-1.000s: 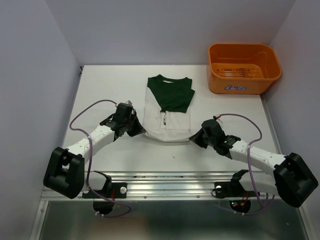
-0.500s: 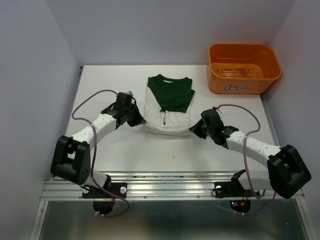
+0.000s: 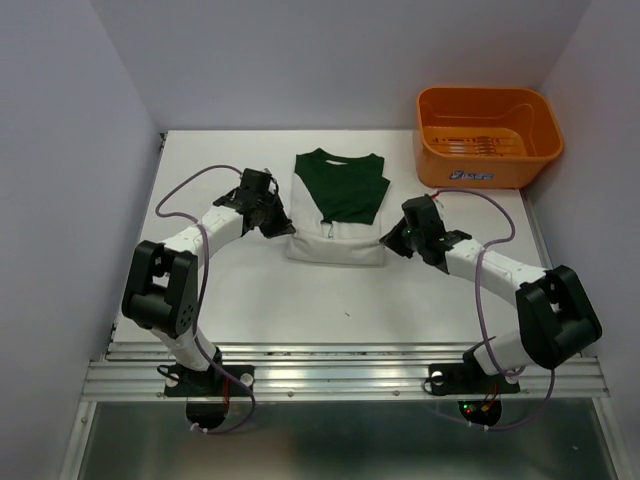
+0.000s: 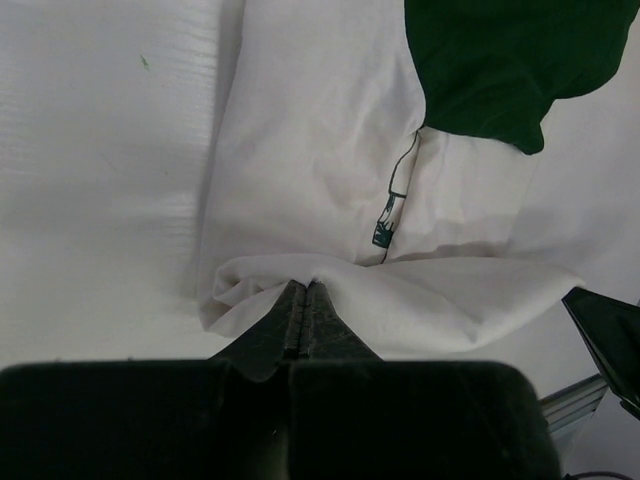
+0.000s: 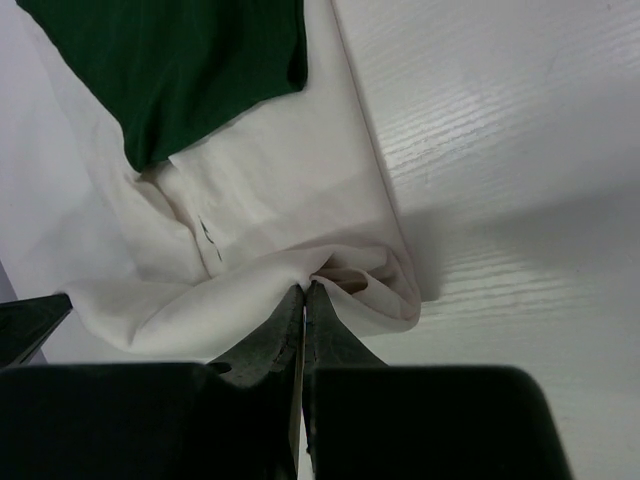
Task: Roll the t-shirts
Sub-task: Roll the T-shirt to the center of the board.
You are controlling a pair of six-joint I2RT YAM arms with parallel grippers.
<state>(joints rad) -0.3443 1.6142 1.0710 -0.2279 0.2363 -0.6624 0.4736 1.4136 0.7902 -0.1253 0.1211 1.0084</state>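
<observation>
The t-shirt (image 3: 335, 215), white with a dark green top, lies folded narrow in the middle of the table, its near hem turned over into a low roll. My left gripper (image 3: 285, 228) is shut on the roll's left end, seen in the left wrist view (image 4: 305, 287) pinching white cloth (image 4: 330, 190). My right gripper (image 3: 390, 240) is shut on the roll's right end, seen in the right wrist view (image 5: 305, 288) pinching the t-shirt (image 5: 260, 220). Small dark lettering (image 4: 385, 232) shows above the roll.
An orange basket (image 3: 488, 135) stands at the back right of the white table (image 3: 300, 300). Grey walls close in the left, back and right. The metal rail (image 3: 350, 375) runs along the near edge.
Both grippers have moved away from me with the hem, turning the t-shirt's near edge over itself. The white part now looks shorter and the arms reach further in.
</observation>
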